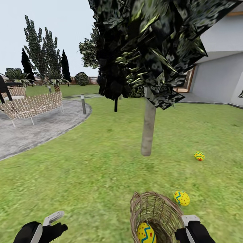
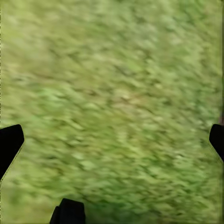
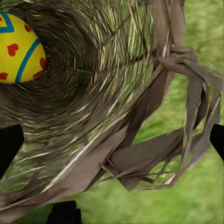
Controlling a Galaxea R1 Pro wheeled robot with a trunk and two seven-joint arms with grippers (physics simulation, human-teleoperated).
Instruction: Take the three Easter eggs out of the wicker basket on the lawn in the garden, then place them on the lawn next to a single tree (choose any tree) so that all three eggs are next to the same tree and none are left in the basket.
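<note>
The wicker basket [image 1: 158, 211] sits on the lawn [image 1: 84, 168] at the bottom of the head view, its mouth facing me. One Easter egg [image 1: 145, 233] lies inside it, seen against the inner wall [image 3: 18, 46] in the right wrist view. Two more eggs lie on the grass: one [image 1: 182, 198] just right of the basket, one [image 1: 199, 156] farther off, right of the tree [image 1: 148, 125]. My right gripper [image 1: 189, 224] is open at the basket's rim [image 3: 186, 107]. My left gripper [image 1: 55, 221] hangs open over bare grass [image 2: 112, 93].
A grey paved round area [image 1: 33, 131] with a wicker bench [image 1: 32, 106] and a short post [image 1: 83, 104] lies to the left. A house wall [image 1: 219, 77] stands at the back right. More trees [image 1: 40, 50] rise far behind.
</note>
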